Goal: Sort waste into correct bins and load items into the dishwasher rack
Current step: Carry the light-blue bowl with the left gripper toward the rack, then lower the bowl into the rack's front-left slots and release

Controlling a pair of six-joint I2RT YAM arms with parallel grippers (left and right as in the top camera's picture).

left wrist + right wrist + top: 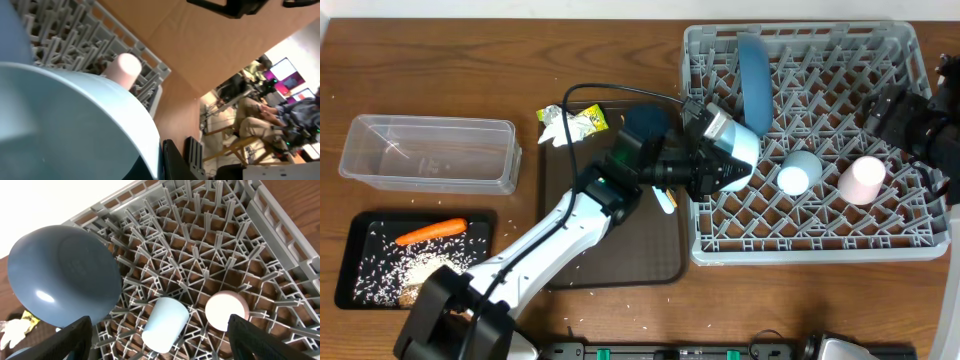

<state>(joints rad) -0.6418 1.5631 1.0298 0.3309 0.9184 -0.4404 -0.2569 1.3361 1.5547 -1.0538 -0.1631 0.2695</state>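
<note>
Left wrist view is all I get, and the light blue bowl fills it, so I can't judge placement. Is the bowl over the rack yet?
Observer: Yes. The left hand holds the light blue bowl just inside the left side of the dishwasher rack.
Operator: Anything close to it?
Observer: The dark-blue plate stands on edge in the rack just beyond the bowl, farther from the robot.
Operator: And towards the pink cup?
Observer: A light blue cup sits in the rack between the bowl and the pale pink cup.
Operator: Where's the other arm?
Observer: The right hand is open over the rack's right side, holding nothing.
</note>
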